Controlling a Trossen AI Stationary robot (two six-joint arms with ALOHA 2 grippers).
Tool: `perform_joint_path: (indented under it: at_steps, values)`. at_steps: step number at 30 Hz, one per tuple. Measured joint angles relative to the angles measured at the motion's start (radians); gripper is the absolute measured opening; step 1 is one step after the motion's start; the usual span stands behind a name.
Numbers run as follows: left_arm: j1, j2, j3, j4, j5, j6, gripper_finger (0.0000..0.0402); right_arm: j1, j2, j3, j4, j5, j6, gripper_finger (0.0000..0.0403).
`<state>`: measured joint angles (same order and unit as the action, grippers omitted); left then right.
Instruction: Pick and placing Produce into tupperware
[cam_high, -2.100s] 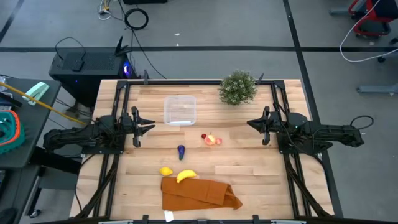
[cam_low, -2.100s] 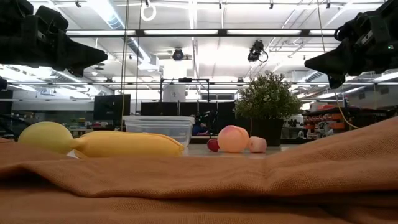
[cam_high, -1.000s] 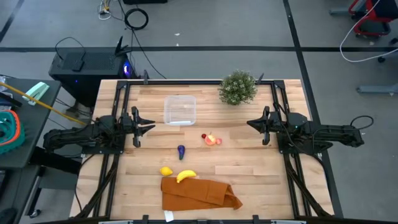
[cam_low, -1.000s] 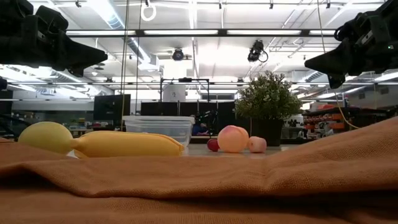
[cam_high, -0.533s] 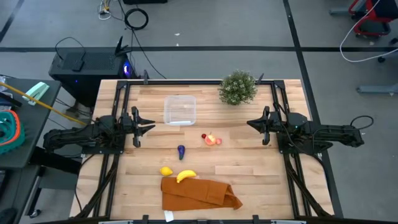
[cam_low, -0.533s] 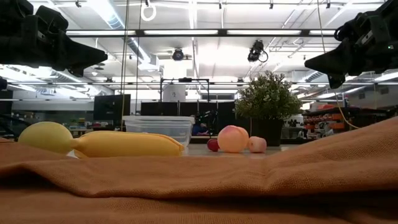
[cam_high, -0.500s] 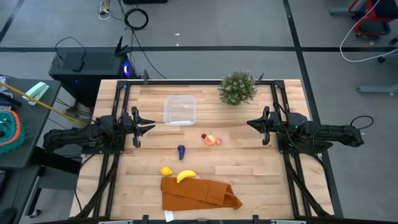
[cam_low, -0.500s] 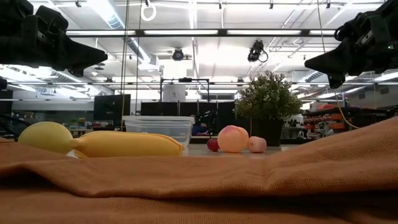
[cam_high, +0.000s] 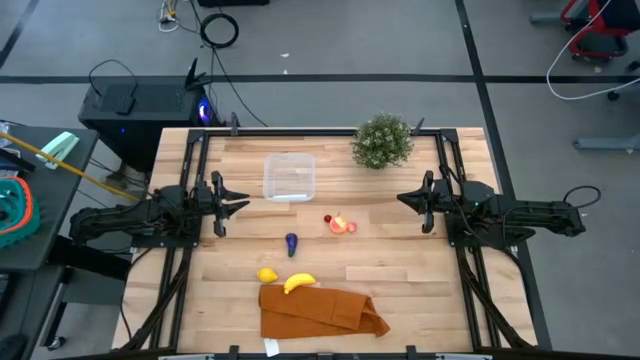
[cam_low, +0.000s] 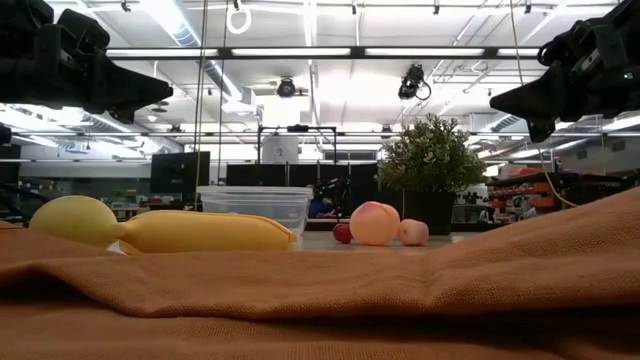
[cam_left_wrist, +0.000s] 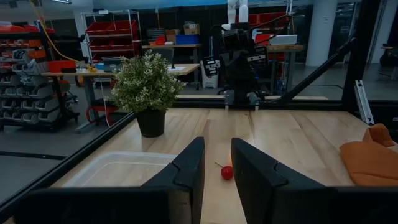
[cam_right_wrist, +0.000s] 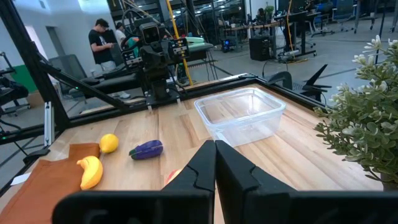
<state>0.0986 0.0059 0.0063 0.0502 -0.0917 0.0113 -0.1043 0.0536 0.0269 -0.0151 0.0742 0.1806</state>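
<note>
A wooden table (cam_high: 400, 270) is seen from above, with two dark robot arms reaching in from its left and right sides. The left gripper (cam_high: 236, 206) hovers over the left part of the table with its two fingers (cam_left_wrist: 186, 171) parted and nothing between them. The right gripper (cam_high: 404, 200) hovers over the right part, its fingers pressed together and empty.

One orange-brown folded cloth (cam_high: 320, 310) lies at the near edge. One green bushy potted plant (cam_high: 382, 140) stands at the far edge, right of centre. One clear, squarish tupperware container (cam_high: 289, 176) sits at the far side, left of the plant, with nothing inside it.

Six pieces of toy produce lie on the table, all outside the container. One yellow banana (cam_high: 298, 283) rests at the cloth's far edge, with one yellow lemon (cam_high: 266, 275) just to its left. One red-peach round fruit (cam_high: 342, 225) sits near the centre, with one tiny red piece (cam_high: 327, 220) just left of it and one small pink piece just right of it. One dark purple piece (cam_high: 291, 243) lies between the fruit and the banana.
</note>
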Motion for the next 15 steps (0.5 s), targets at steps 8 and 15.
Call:
perform_joint_path:
  at_steps: [8,15]
  values:
    - [0.001,0.0,0.0,0.011,0.0,0.031,0.0081,0.0,0.0,0.0,0.0,0.0,0.011,0.0015]
    - [0.0,0.0,0.0,0.052,-0.001,0.053,0.0073,0.0,0.0,0.0,0.0,0.0,0.04,0.0015]
